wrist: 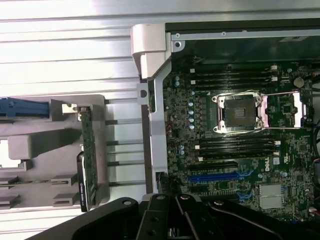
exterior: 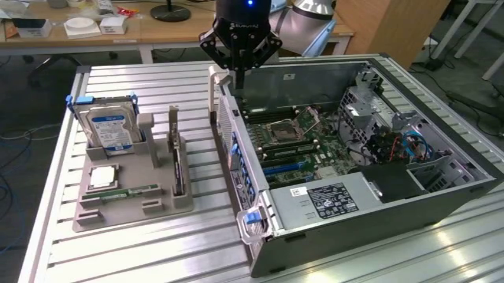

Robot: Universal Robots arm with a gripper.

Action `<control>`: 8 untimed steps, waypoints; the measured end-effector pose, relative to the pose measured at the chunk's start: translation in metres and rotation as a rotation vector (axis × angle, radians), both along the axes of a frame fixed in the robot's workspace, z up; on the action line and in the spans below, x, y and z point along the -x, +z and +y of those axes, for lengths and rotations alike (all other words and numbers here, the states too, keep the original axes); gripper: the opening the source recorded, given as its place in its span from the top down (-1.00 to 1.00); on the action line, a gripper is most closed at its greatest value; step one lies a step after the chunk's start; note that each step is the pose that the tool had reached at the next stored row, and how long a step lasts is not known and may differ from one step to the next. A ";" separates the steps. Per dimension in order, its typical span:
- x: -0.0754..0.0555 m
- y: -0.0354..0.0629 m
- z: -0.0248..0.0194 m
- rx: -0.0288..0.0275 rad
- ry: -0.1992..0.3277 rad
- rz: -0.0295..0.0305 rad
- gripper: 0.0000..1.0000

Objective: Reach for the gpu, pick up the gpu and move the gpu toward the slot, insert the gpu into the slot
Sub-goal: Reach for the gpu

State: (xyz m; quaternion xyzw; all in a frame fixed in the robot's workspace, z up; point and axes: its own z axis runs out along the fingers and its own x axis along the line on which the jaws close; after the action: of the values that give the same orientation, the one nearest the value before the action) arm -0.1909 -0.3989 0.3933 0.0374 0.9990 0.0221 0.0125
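Gripper [exterior: 238,82]: fingers pinched shut, nothing held, poised over the rear corner of the open case [exterior: 378,218]. Gpu [exterior: 178,171] stands on edge in the grey holder [exterior: 126,212] outside the case, toward the exterior view's left. Its long axis is parallel to the case's near wall. Slot [wrist: 220,176]: blue, inside the case. Legible: "ROBOTIQ" on the gripper body and a Dell logo on the motherboard [wrist: 295,185]. The hard drive [exterior: 110,130] label is unreadable.
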 end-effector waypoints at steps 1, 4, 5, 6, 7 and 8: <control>0.001 0.0000 0.0000 0.0000 0.000 0.0000 0.80; 0.004 0.0000 0.0000 -0.0001 0.000 -0.0001 0.80; 0.005 0.0000 0.0000 0.0000 0.000 0.0000 0.80; 0.006 0.0000 0.0000 0.0000 0.000 0.0000 0.80; 0.006 0.0000 0.0000 -0.0001 0.000 0.0000 0.80; 0.007 0.0000 0.0000 0.0000 0.000 0.0000 0.80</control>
State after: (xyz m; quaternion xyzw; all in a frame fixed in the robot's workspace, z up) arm -0.1980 -0.3988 0.3933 0.0374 0.9990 0.0221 0.0125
